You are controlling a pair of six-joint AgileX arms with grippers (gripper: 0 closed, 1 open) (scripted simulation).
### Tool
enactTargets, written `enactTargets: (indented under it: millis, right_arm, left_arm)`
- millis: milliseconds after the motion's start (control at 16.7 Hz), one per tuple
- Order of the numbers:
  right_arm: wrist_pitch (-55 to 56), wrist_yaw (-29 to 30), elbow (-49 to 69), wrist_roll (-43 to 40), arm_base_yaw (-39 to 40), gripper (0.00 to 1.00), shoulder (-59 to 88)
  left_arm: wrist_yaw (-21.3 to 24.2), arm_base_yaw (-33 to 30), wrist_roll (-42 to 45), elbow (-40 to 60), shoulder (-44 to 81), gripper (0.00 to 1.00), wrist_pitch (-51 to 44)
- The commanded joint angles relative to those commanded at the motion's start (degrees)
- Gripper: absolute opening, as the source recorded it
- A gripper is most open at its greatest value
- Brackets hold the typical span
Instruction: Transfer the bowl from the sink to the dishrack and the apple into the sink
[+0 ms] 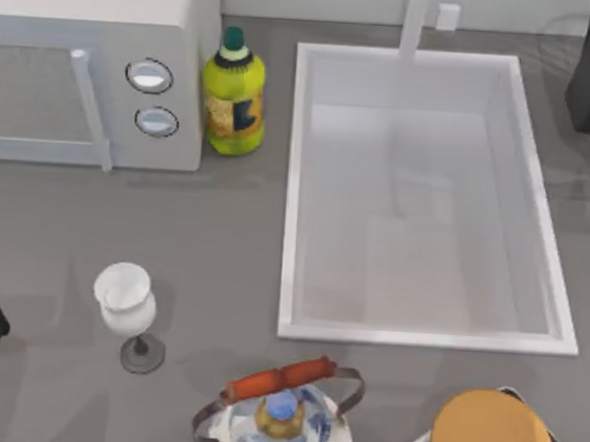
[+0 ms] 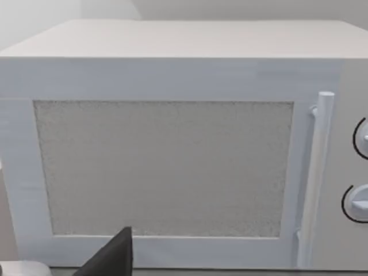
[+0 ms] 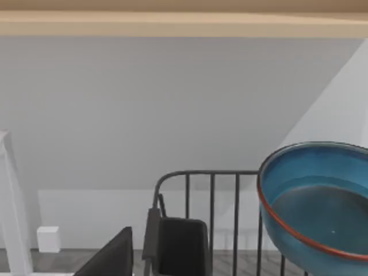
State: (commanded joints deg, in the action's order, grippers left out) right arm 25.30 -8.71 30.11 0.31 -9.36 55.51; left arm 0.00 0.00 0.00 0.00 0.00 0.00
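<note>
Bowl (image 3: 319, 201), blue with a reddish rim, sits tilted among the upright wires of the dishrack (image 3: 211, 198), ahead of the right gripper (image 3: 112, 256) and off to one side of its jaws rather than between them. Whether those jaws are released or clenched cannot be told. The sink (image 1: 295, 191) lies below and to the left of these jaws, with the bowl out of it, so the first half of the task appears done and the apple's move appears to remain.

Hazards, as judged:
- The bowl leans on thin wires. A brush from the right gripper as it pulls away could catch the rim and tip the bowl out of the rack or slide it along the wires.
- The dark cutlery holder (image 3: 181, 247) stands just ahead of the right jaws. A low retreat could strike it and shake the rack.
- The left gripper (image 2: 112, 256), jaw state likewise not discernible, faces the microwave (image 2: 167, 167) close ahead. A forward reach would meet the door or its handle (image 2: 316, 178).
- The wine glass (image 1: 126, 306) stands near the left arm, and a careless sweep toward the sink could topple it
</note>
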Motion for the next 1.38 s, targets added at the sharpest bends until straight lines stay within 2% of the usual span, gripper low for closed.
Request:
enactTargets:
  millis: [1380]
  right_arm:
    - [-17.5,6.0,-20.8,-0.2,6.5,1.0,-38.6]
  left_arm:
    - [0.0,0.0,0.0,0.0,0.0,1.0,0.0]
